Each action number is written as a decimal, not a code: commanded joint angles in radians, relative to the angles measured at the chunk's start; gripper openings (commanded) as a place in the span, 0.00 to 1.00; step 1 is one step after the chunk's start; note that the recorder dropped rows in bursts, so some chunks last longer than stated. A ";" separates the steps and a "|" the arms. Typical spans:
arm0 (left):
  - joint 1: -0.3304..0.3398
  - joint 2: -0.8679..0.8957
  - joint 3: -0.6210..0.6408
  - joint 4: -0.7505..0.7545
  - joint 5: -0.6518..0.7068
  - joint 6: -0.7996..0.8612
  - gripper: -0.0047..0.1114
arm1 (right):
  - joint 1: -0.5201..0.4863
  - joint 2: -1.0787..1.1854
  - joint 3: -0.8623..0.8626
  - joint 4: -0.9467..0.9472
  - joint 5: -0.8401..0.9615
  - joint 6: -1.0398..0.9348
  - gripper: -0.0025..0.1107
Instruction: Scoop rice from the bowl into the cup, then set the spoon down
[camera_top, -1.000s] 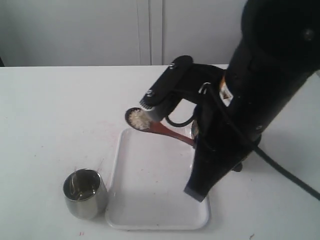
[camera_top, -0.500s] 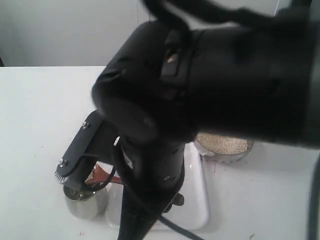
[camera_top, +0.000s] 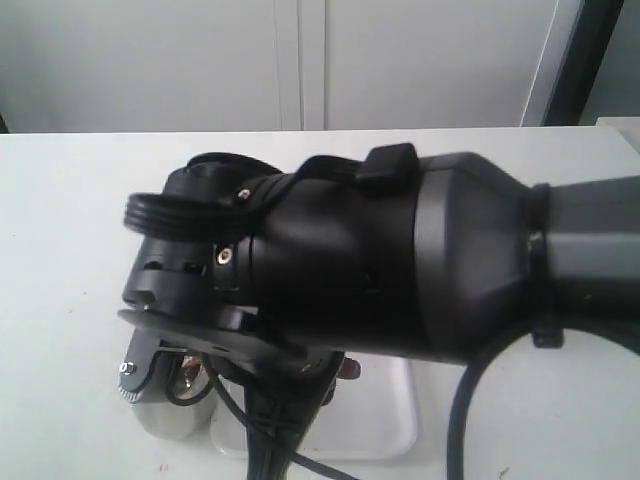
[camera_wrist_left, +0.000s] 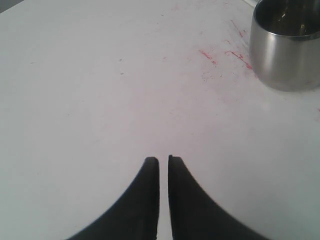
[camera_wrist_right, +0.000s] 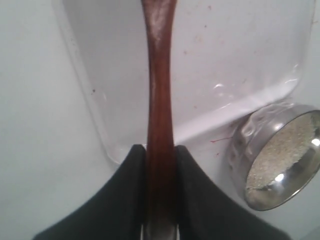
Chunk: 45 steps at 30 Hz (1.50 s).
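**Spoon held by right fingers; cup under right arm**

The spoon (camera_wrist_right: 159, 100) is gripped by the right fingers (camera_wrist_right: 136, 162), which are clenched on its handle from both sides. The handle's long axis runs straight ahead from between the fingertips, across the white tray (camera_wrist_right: 225, 50). The oval end is not shown. The bowl (camera_wrist_right: 240, 145), with rice (camera_wrist_right: 280, 150) in it, lies beside the fingers, off the handle line. From outside, the cup (camera_top: 165, 422) is seen only partly beneath the right arm (camera_top: 420, 260). A pour is judged to be in hand, but falling grains cannot be confirmed. The left fingers (camera_wrist_left: 150, 175) are nearly closed and empty over bare desk (camera_wrist_left: 75, 75). The cup lies ahead of them, to one side.
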 joint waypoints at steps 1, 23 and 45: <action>-0.005 0.000 0.009 -0.006 0.048 -0.006 0.16 | 0.029 0.004 -0.006 -0.089 -0.044 -0.034 0.02; -0.005 0.000 0.009 -0.006 0.048 -0.006 0.16 | 0.075 0.108 -0.002 -0.425 0.031 -0.075 0.02; -0.005 0.000 0.009 -0.006 0.048 -0.006 0.16 | 0.123 0.122 0.000 -0.599 0.031 -0.129 0.02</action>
